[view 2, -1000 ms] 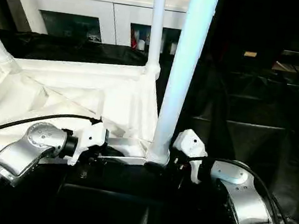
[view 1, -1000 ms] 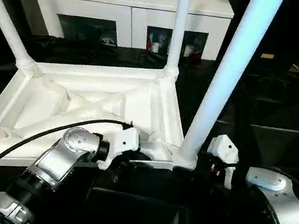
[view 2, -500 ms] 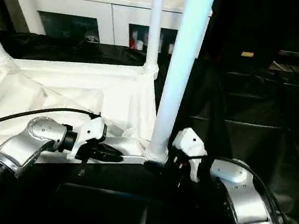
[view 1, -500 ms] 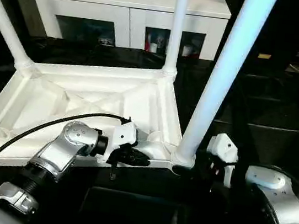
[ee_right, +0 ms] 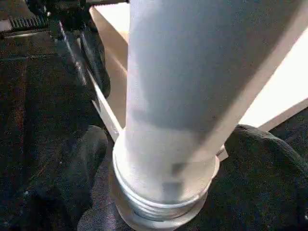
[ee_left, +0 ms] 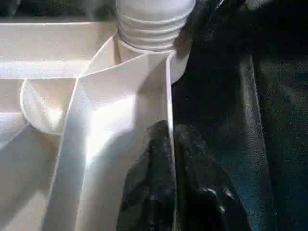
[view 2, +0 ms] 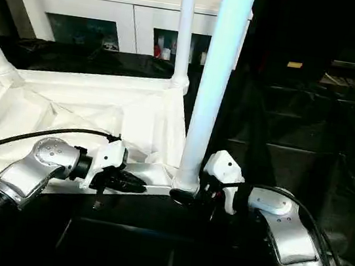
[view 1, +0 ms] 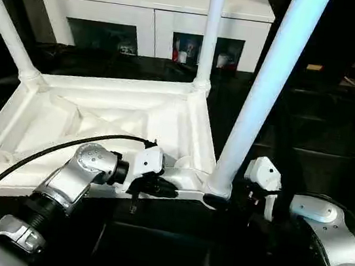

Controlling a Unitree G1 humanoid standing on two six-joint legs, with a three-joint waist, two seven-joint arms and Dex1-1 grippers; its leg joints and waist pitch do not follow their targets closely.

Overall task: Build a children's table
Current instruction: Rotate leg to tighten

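Your left gripper (view 1: pixel 160 187) has just clamped its fingers (ee_left: pixel 159 183) onto the near rim of the upturned tabletop (view 1: pixel 99 122), steadying it. Your right gripper (view 1: pixel 234 200) stays spread around the base of the near leg (view 1: pixel 261 98), so twisting it home looks next.

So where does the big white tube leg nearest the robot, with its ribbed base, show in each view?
Left eye view: right of centre, rising from the white plastic tabletop's near corner socket.
Right eye view: centre, same socket.
Left wrist view: its ribbed base, ahead of the left gripper.
Right wrist view: close up, between the right gripper's fingers.
Shared landmark: that ribbed base.
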